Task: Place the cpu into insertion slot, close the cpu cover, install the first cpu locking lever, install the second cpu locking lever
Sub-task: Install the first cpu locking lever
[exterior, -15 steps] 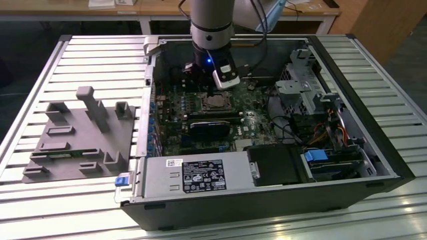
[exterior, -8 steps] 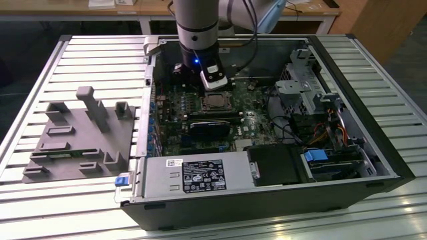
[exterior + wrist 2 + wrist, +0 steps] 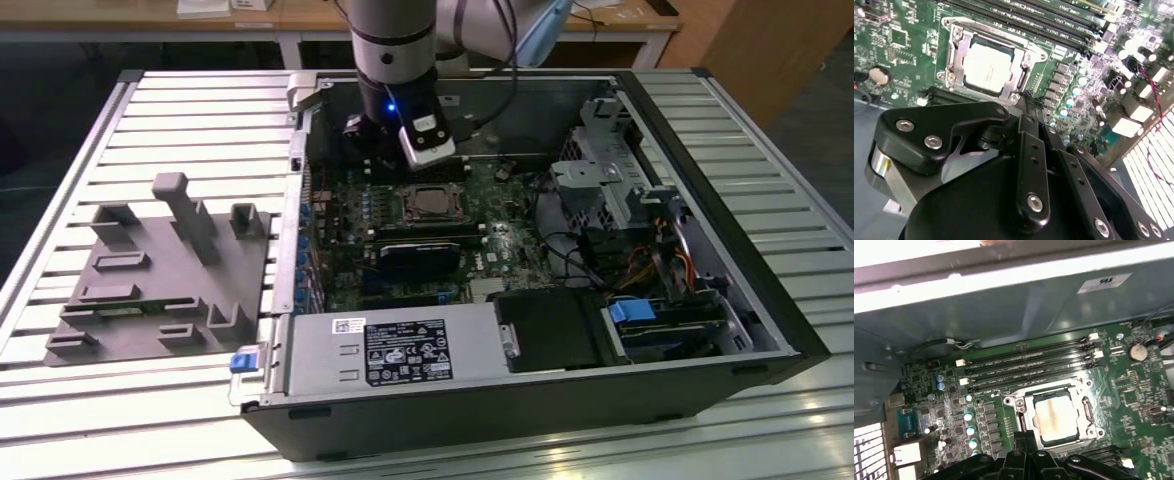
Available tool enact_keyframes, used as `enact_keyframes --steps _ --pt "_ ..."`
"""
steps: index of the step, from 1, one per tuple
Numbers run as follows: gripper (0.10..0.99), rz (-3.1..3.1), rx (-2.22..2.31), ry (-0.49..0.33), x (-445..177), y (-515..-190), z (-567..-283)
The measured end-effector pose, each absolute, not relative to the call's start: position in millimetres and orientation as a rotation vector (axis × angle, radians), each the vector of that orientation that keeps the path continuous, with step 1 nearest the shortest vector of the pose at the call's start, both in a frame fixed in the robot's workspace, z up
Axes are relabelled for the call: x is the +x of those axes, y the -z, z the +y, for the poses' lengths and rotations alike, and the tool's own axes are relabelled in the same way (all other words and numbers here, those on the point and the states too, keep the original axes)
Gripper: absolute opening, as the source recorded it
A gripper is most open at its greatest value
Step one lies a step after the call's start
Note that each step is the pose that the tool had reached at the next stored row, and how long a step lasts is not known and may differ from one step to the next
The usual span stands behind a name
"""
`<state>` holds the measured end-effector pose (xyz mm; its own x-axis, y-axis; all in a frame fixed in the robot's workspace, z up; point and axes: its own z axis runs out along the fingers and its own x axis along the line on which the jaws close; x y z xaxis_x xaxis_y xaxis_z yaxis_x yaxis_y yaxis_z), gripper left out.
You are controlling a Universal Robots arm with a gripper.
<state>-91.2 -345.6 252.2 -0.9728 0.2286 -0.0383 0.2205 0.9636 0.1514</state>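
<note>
On the slatted table (image 3: 80, 130), mid-frame in the open case (image 3: 400, 420), we see the cpu (image 3: 430, 203) seated and the cpu cover (image 3: 956, 60) down. The clenched gripper (image 3: 1027, 95) hovers beside it; latching we cannot judge.

Arm (image 3: 394, 40) vertical, hand (image 3: 1026, 100) pointing down, fingers (image 3: 1030, 150) pressed together.

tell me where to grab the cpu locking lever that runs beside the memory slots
Take the locking lever at its bent free end, probably coming down from above. The rest of it is a thin wire lying flat along the cpu cover, while the hooked end juts out past the cover's corner, leaving room around it.
</note>
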Motion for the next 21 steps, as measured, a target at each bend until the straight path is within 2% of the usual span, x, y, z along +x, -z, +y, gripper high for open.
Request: enact_keyframes --steps 13,21 --pt "0.102 3.049 0.348 -0.235 -108.2 -259.7 -345.6" --pt "0.102 3.043 0.354 -0.393 -116.6 -257.8 -345.6"
